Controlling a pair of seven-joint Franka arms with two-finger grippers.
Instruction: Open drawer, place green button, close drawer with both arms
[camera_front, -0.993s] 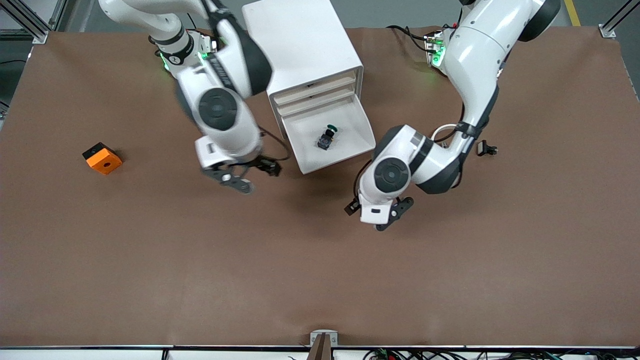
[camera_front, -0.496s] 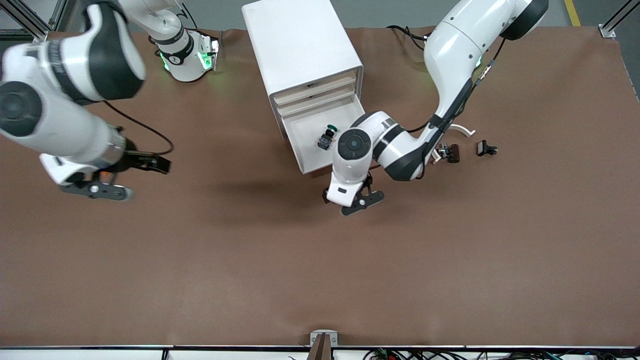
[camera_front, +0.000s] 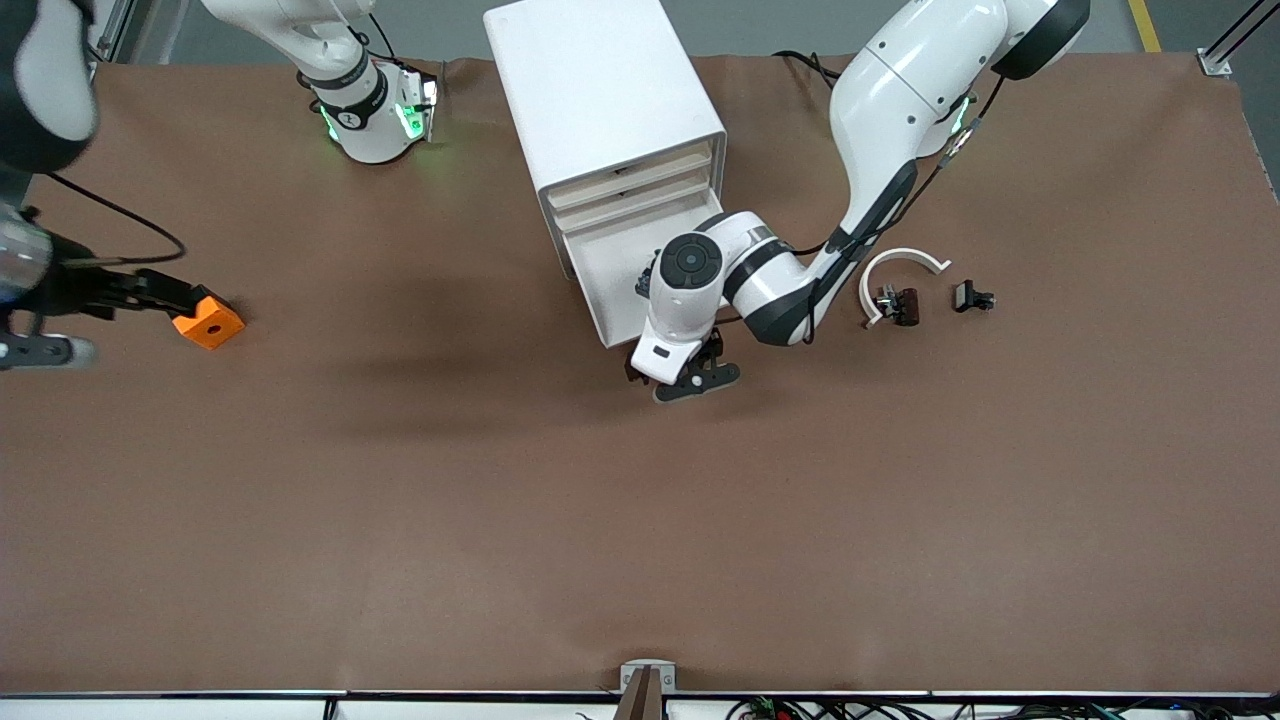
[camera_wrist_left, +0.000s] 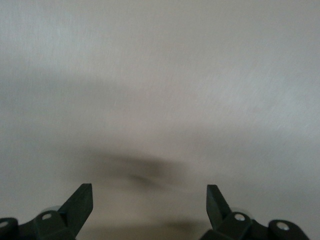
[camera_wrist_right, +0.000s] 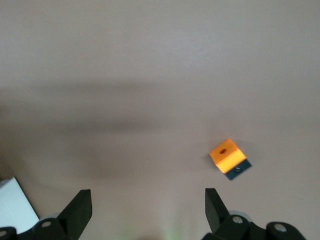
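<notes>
Button lies hidden in the open drawer (camera_front: 600, 275); I'd set my left claw (camera_front: 690, 378), open and empty, squarely on the drawer front and push straight, while my right claw (camera_front: 40, 345) moves open high above the orange block (camera_front: 208, 320).

My left wrist (camera_front: 690, 270) covers most of the button (camera_front: 645, 283) in the open drawer (camera_front: 610, 270); my right gripper (camera_front: 30, 345) is cut off at the frame's edge.

Brown bench (camera_front: 640, 520), white drawer cabinet (camera_front: 605, 100) standing at its robot-base edge, orange square block (camera_front: 208, 322) toward the right arm's end, white curved piece (camera_front: 900, 262) and small black clip (camera_front: 972, 297) toward the left arm's end.
</notes>
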